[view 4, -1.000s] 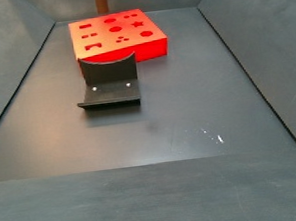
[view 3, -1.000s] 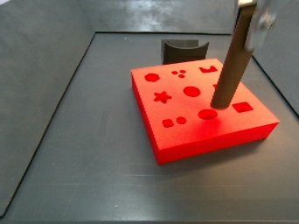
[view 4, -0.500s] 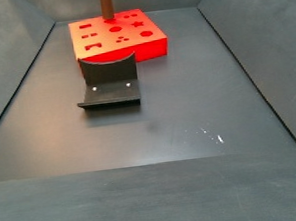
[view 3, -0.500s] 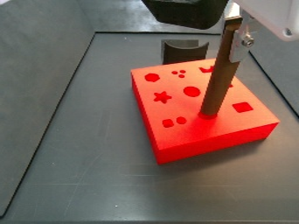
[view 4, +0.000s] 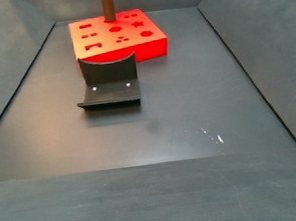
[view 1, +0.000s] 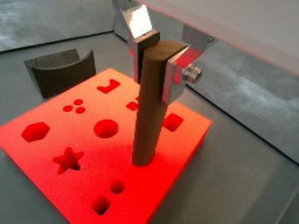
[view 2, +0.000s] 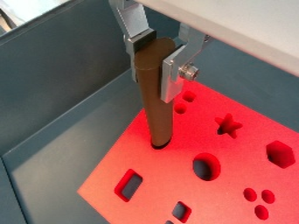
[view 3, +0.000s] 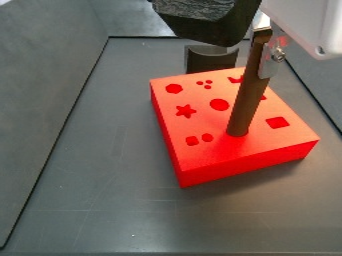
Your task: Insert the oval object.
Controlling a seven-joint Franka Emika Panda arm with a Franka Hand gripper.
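I see the claw [view 1: 156,54] above the red block [view 1: 70,131], its silver fingers [view 1: 176,74] clamped on the upper end of the oval object [view 1: 149,114]. The brown rod stands nearly upright, slightly tilted in a side view [view 3: 249,90], with its lower end sitting in a hole on the red block's top face [view 3: 238,128]. In both wrist views the rod's foot meets the block at the hole; how deep it goes I can't tell. The other wrist view shows the claw [view 2: 156,54] and the rod [view 2: 153,101] near the block's edge [view 2: 111,171], beside a round hole. The fixture [view 4: 109,84] stands on the dark surface [view 4: 166,130] just in front of the red block [view 4: 137,45] in a side view, where the rod [view 4: 104,1] rises out of the frame.
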